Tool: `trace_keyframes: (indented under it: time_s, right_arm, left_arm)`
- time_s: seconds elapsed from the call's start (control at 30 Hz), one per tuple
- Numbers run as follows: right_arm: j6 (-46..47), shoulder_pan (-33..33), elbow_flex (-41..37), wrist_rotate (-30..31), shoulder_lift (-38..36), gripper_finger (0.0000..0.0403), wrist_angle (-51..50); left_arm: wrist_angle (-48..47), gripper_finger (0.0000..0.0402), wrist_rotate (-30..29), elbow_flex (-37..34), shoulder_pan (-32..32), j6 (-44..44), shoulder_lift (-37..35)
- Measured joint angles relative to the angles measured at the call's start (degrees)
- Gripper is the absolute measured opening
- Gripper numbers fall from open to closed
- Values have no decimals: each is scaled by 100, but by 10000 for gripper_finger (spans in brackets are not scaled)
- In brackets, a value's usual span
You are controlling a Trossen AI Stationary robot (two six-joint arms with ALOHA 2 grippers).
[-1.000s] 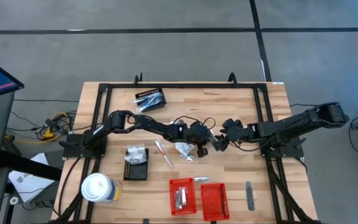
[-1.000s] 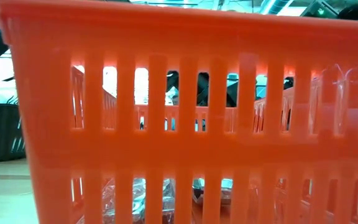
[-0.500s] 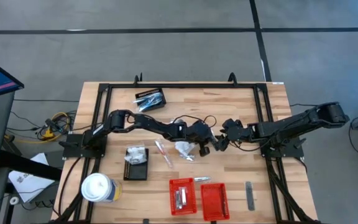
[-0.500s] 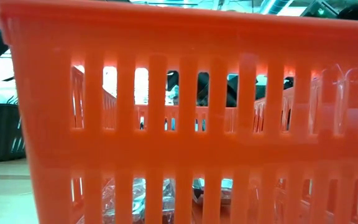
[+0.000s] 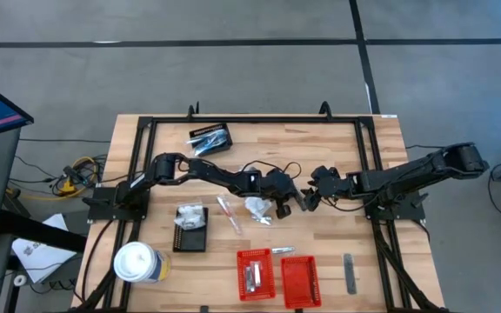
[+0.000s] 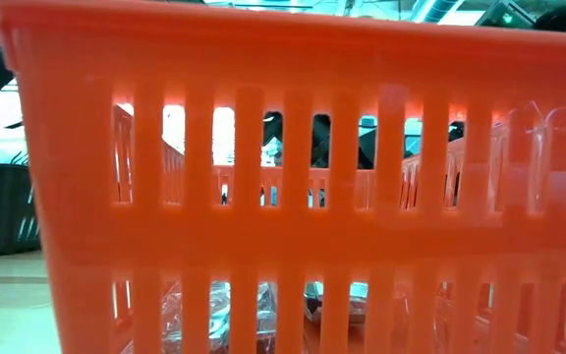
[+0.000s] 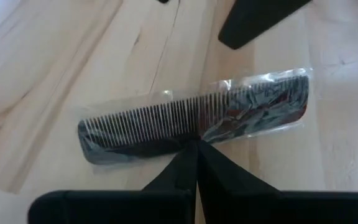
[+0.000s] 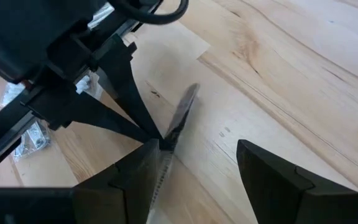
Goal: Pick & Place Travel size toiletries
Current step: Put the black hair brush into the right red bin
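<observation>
- The comb (image 7: 191, 118), a dark stick in a clear wrapper, sits mid-counter between the two grippers; whether it is lifted off the wood I cannot tell.
- It looks light and stiff, with a slippery film; the plain spine is the safest hold, as the teeth could flex.
- The left gripper (image 7: 196, 144) has its fingers pressed together on the middle of the comb's long edge.
- The right gripper (image 8: 197, 149) faces it close by, fingers apart and holding nothing.
- Farther out on the counter (image 5: 337, 156): a crumpled clear packet (image 5: 256, 209), a pinkish tube (image 5: 229, 213) and two red baskets (image 5: 253, 275).
- Against half a second ago, both arms and all items appear unmoved.
</observation>
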Motion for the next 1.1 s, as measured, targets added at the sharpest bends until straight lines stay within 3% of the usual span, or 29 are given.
trace_keyframes:
  time_s: [0.43,0.73,0.87,1.1]
  right_arm:
    - [163,7,1,-174,5,211,-103]
    - [296,94,3,-376,722,246,-54]
    - [264,92,3,-384,971,254,-54]
    - [151,55,1,-379,917,255,-22]
  left_arm:
    - [235,1,-72,-162,-8,-42,7]
    - [604,6,-198,-184,-88,6,36]
    - [678,39,-431,-181,-185,43,-100]
    - [777,150,-833,-173,-171,-174,-138]
